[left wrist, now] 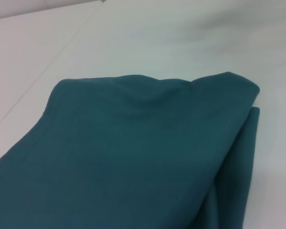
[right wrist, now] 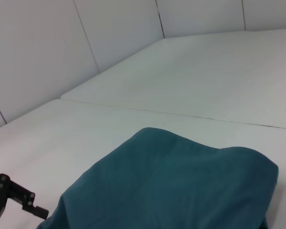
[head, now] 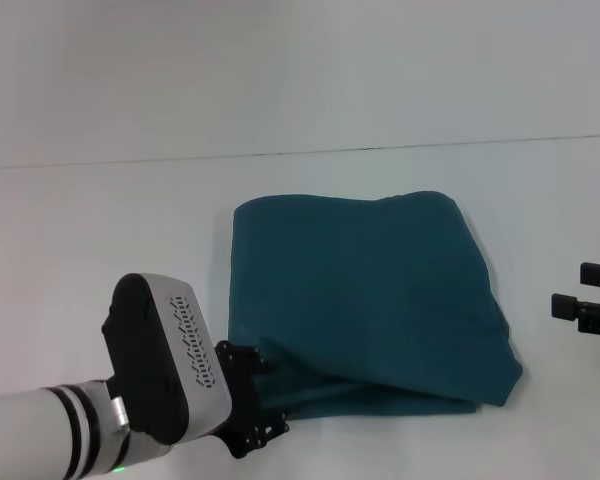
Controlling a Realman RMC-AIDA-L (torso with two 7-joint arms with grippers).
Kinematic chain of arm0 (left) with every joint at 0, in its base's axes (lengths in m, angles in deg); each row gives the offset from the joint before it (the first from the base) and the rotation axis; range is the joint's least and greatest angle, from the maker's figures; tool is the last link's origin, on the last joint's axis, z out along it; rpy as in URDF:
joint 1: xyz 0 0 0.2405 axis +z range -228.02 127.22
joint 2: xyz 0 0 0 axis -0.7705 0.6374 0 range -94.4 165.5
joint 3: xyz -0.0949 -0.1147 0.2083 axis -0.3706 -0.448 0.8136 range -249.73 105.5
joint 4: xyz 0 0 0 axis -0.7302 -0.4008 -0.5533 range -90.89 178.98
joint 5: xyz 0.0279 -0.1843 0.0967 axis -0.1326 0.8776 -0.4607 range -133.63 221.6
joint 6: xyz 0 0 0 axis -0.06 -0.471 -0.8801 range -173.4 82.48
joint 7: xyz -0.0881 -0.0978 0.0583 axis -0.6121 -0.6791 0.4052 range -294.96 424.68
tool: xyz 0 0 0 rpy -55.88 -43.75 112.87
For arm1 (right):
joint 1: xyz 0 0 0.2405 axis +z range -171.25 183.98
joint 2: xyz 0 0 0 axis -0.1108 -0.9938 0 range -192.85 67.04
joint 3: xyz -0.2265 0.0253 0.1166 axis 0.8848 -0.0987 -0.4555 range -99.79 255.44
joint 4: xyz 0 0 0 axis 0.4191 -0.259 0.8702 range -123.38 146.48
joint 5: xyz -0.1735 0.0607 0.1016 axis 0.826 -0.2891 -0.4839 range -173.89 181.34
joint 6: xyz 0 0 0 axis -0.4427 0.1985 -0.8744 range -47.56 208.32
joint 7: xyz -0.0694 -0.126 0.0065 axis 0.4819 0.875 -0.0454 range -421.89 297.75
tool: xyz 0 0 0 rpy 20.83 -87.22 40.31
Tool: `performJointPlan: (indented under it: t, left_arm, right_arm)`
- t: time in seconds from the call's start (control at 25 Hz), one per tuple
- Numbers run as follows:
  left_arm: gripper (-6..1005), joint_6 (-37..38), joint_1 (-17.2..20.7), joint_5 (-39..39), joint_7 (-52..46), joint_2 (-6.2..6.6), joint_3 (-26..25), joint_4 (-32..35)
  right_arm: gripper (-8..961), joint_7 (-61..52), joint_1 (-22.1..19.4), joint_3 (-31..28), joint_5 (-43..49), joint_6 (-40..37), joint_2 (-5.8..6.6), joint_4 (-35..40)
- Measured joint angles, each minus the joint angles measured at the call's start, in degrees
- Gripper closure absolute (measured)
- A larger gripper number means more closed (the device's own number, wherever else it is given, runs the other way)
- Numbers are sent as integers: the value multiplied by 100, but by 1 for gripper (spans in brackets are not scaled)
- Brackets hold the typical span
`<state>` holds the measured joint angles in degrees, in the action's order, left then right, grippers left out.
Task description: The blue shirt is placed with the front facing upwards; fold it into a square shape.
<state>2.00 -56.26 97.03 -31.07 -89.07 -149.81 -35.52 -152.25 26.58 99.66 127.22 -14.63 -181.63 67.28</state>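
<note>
Even, bright diffuse light; faint soft shadows; left wrist view slightly blurred.

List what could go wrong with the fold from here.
1. The left gripper sits at the blue shirt's near-left corner; pulling away may drag the layers apart.
2. The near edge shows stacked, slightly offset layers, so the shape may come out skewed.
3. The right gripper waits off the shirt, so nothing pins the right side.

left gripper: fingers partly hidden by wrist | right gripper: cut off at frame edge
</note>
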Motion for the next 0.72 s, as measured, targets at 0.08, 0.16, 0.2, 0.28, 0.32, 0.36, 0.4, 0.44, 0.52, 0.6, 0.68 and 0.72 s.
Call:
performJointPlan:
  t: [0.08, 0.16, 0.2, 0.28, 0.32, 0.36, 0.4, 0.44, 0.52, 0.6, 0.68, 0.72]
  left_arm:
    - [627, -22, -24, -52, 0, 0, 15, 46]
    - [543, -95, -33, -163, 0, 0, 62, 93]
    - [540, -145, -33, -195, -2, 0, 86, 108]
    - [535, -260, -44, -254, -16, 0, 134, 157]
    - [532, -277, -55, -266, -34, 0, 143, 183]
    - [529, -288, -70, -275, -64, 0, 149, 210]
    - [527, -294, -79, -284, -90, 0, 149, 227]
    - [524, -302, -84, -287, -110, 0, 147, 242]
    - [518, -317, -90, -287, -124, 0, 130, 268]
    - [513, -328, -104, -287, -126, 0, 114, 308]
    - [516, -332, -130, -287, -126, 3, 109, 356]
    - [517, -338, -142, -287, -127, 5, 109, 380]
  right_arm:
    - [124, 0, 0, 2, 0, -2, 0, 0]
    - [124, 0, 0, -1, 0, -5, 0, 0]
    - [124, 0, 0, -5, 0, -6, 0, -1]
    - [125, 0, 0, -5, 0, -5, 0, -6]
    - [125, 0, -1, -5, 0, -5, -1, -7]
    - [125, -5, -3, -5, 0, -5, -3, -6]
    - [125, -13, -6, -4, 0, -5, -4, -4]
    - [125, -26, -7, -3, 0, -4, -5, -3]
    - [125, -38, -13, 1, 0, -4, -4, -3]
    - [125, -45, -20, 2, 0, -2, -4, -2]
    - [126, -48, -27, 4, 0, -1, -4, -1]
    - [126, -48, -30, 4, -1, 0, -5, -1]
